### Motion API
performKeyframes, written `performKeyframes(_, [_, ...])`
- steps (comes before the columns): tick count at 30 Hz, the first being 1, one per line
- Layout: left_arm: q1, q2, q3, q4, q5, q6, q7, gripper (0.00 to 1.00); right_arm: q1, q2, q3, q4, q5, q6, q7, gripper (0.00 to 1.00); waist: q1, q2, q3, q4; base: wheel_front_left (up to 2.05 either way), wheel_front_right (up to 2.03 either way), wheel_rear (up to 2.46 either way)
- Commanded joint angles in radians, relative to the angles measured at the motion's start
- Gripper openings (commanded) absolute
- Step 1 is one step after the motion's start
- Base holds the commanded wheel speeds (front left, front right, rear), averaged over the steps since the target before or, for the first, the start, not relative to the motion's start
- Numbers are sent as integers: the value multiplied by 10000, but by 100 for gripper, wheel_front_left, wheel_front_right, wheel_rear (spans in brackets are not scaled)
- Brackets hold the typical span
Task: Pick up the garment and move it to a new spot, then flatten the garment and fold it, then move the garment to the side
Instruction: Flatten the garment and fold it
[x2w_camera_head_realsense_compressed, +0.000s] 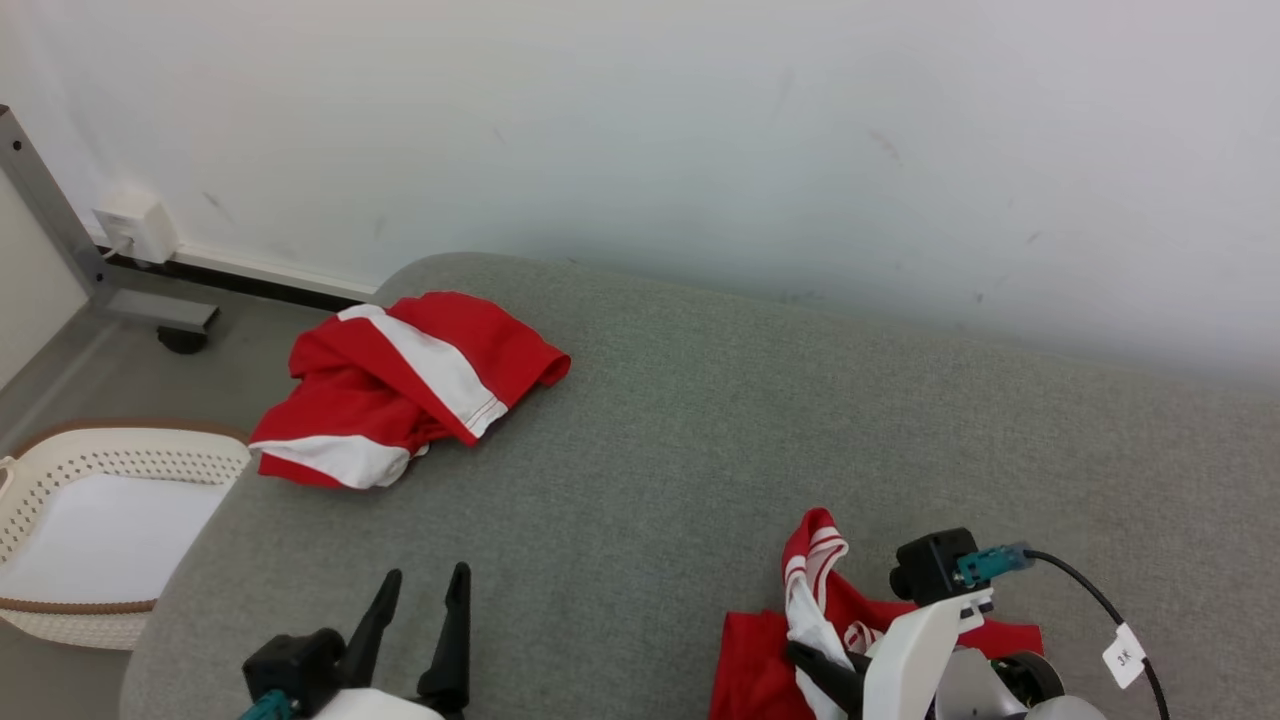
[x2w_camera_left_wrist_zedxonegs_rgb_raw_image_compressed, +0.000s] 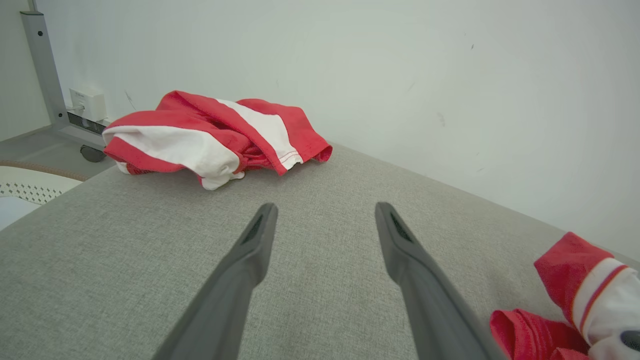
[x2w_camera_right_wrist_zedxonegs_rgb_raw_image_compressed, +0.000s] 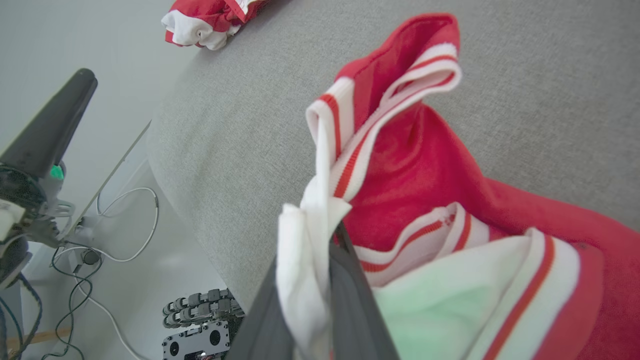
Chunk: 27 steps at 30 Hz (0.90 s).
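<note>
head high, wrists low, sharing grey cushion (x2w_camera_head_realsense_compressed: 700, 420).

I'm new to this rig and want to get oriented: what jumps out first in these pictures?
Two red-and-white garments stand out on the grey cushion: a crumpled garment at its far left edge, and a held garment at the near right, its white trim pinched in the shut right gripper. The left gripper hovers open at the near left, with a cream basket off the cushion's left edge.
</note>
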Motion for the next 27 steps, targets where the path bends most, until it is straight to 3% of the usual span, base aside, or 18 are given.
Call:
performKeyframes(1, [-110, 1, 26, 58, -31, -48, 0, 100, -205, 52, 117, 404, 115, -22, -156, 0, 0, 0, 24, 50, 0, 0, 0])
performKeyframes(2, [-116, 0, 35, 82, -33, -52, -1, 100, -273, 90, 204, 633, 121, -21, -234, 15, 0, 0, 28, 54, 0, 0, 0])
performKeyframes(3, [-122, -1, 47, 94, -33, -39, 0, 100, -354, 119, 285, 871, 135, -21, -325, 48, 0, 0, 31, 48, 0, 0, 0])
performKeyframes(4, [-125, -1, 57, 107, -32, -31, -1, 100, -421, 149, 400, 1097, 187, -22, -391, 100, 0, 0, 34, 35, 0, 0, 0])
performKeyframes(9, [-108, 0, 162, 116, -50, 9, 0, 100, -698, 227, 1011, 1605, 887, -21, -945, 100, 0, 0, 33, -178, 0, 0, 0])
performKeyframes(15, [-53, 10, 283, 16, -9, -9, 0, 100, -1059, 194, 1160, 996, 1563, -21, -2111, 100, 0, 0, 9, -657, 0, 0, 0])
performKeyframes(27, [142, -47, 723, -714, 342, -15, -1, 100, -640, -1278, -697, -349, 524, -21, -4598, 100, 0, 0, -13, -1538, 0, 0, 0])
